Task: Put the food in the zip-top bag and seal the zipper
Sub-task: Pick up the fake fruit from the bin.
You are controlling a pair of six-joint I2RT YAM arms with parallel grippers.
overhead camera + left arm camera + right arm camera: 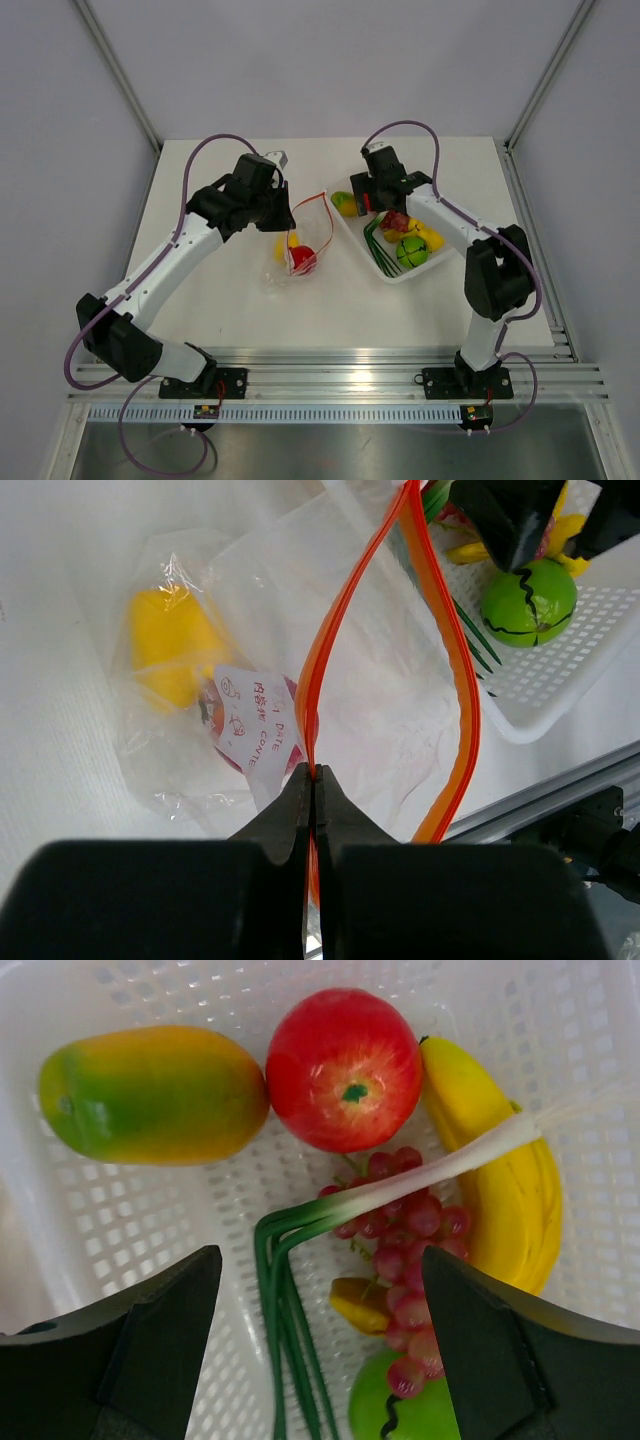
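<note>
Bag (380,710)? Where?
— Lying on the counter (220,300), yellow pepper (170,650) inside; left jaws clenched on its orange zipper (311,720).
— Right jaws?
— Released, hovering over the tray (130,1220): mango (150,1090), apple (345,1070), banana (500,1190).

table (230,310): white, matte | walls (60,150): pale grey | frame posts (118,75): aluminium | near rail (340,375): slotted metal

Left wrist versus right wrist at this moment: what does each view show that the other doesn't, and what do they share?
Only the left wrist: the left gripper shut on the zipper of the zip-top bag, its mouth gaping, a yellow food piece inside. Only the right wrist, looking down past the open right gripper: the mango and the tray's red round fruit. Both: the white tray, green round fruit and green stalks.
</note>
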